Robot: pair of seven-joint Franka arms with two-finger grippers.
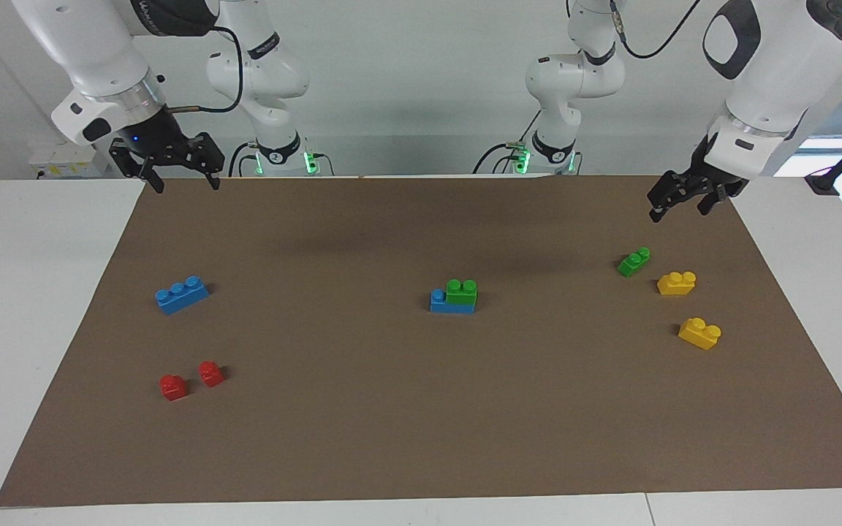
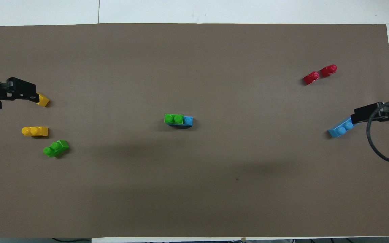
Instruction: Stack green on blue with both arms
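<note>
Both jaws wide, empty. Left gripper point(image 1: 673, 199) raised over a yellow brick point(image 1: 676, 283).

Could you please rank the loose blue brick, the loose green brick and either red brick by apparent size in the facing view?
1. Loose blue brick, largest.
2. Loose green brick.
3. Red brick, slightly smaller than the green; close, so that order is unsure.

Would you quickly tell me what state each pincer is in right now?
Left pincer: open, holding nothing, raised above the mat.
Right pincer: open, holding nothing, raised above the mat.
</note>
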